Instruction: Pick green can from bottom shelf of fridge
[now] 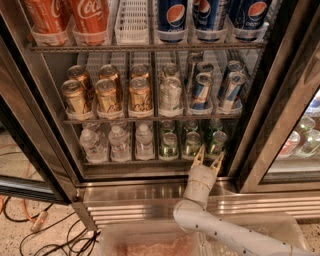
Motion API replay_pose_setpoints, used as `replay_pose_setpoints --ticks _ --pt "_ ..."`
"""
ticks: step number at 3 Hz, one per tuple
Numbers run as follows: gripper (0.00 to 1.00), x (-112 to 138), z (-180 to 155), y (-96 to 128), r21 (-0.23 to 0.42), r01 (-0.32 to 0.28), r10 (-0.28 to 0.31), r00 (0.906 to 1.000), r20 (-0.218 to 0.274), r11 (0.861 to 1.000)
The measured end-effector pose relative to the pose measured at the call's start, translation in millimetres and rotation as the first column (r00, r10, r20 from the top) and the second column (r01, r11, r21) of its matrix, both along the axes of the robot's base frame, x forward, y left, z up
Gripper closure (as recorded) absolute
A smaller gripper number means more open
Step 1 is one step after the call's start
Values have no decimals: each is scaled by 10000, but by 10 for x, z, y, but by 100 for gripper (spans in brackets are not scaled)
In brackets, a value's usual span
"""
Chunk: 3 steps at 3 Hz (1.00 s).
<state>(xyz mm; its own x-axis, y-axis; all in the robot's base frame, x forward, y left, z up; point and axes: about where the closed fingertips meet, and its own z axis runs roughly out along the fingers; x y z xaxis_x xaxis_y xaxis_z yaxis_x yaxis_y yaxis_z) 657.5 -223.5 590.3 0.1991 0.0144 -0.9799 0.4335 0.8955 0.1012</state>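
Note:
The fridge [150, 192] stands open in front of me. On the bottom shelf [130, 161], three clear water bottles [120, 143] stand at the left and green cans at the right in three lanes. The front green cans stand at left [168, 145], middle [192, 144] and right [217, 142]. My gripper [208, 158] is at the shelf's front edge, its fingers open, in front of the right front green can, one toward each side of it. It holds nothing. My white arm [210, 225] reaches up from the lower right.
Gold cans [107, 95], a silver can [170, 96] and blue-silver cans [202, 91] fill the middle rack. Coca-Cola [90, 17] and Pepsi cans [175, 15] stand above. The door frame [272, 125] is close on the right, a neighbouring cooler [302, 140] beyond. Cables [35, 225] lie on the floor at left.

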Motion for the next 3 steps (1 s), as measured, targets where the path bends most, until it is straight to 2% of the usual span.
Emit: replay_pose_setpoints --ticks 1,3 --pt "37 82 11 -17 13 28 -28 10000 4 10000" --pt "38 236 51 -188 81 401 -401 9992 34 9992"
